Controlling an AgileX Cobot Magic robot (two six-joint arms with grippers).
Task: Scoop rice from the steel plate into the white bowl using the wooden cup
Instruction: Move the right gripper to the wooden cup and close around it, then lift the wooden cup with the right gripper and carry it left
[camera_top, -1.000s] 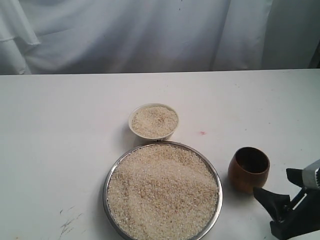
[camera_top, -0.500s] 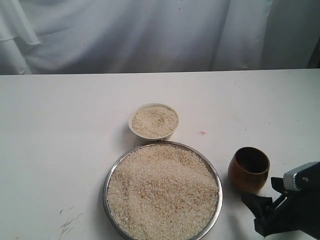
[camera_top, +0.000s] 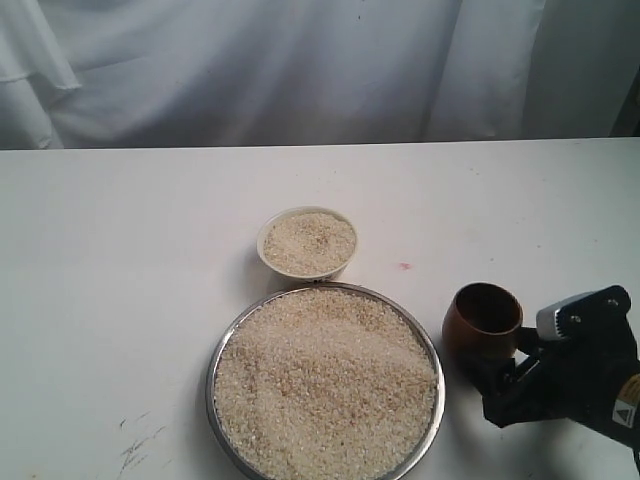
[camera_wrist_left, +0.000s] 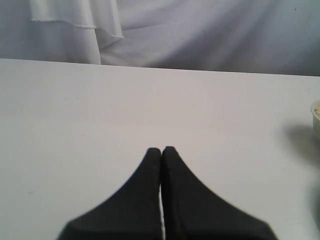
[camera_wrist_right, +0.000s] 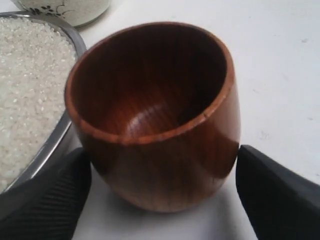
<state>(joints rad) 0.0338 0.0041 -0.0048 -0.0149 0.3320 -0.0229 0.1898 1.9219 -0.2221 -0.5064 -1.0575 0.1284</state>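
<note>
Step in hand: securing the wooden cup (camera_top: 483, 322), no scoop begun. The cup sits on the worktop (camera_top: 130, 250) just beside the right rim of the steel plate (camera_top: 432, 345), apparently slightly tilted and empty.

The right tool (camera_wrist_right: 162, 157) stands apart, one finger on each side of the cup, not judged clamped. The left tool (camera_wrist_left: 161, 150) is pressed together over bare worktop.

Next move calls for closing squarely on the cup wall, then lifting toward the rice (camera_top: 325, 385).

The white bowl (camera_top: 306, 243) already holds grains. Whether the pads touch the cup is unclear. The plate's near rim is cut off.
</note>
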